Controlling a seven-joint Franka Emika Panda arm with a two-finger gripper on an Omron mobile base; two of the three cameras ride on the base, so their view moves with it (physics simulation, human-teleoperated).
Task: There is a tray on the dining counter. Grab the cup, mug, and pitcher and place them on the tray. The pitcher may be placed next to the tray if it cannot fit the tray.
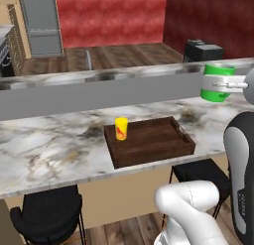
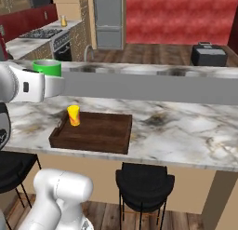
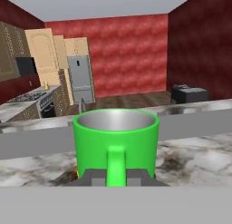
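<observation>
The mug [image 1: 218, 82] hangs in the air, upright, well above the worktop [image 1: 59, 145] and off to the right of the tray [image 1: 149, 142]; the hand [image 3: 116, 177] is clenched on its handle, the dark finger tips pinching the green strap from both sides. Its long axis runs straight up and down, mouth to the ceiling, and the handle points back toward the robot, as the hand view shows.

The risk lies in that hold. A grip on the handle alone leaves the body free to swing about the fingers, so a quick sweep toward the tray could tip or twist the mug, or let it slide out. The cup [image 1: 121, 128] already stands upright in the tray's far-left corner, as the left base view has it, close to the rim. A descent aimed too far that way could knock it over. Coming in low could also catch the mug's base on the tray's raised rim.
</observation>
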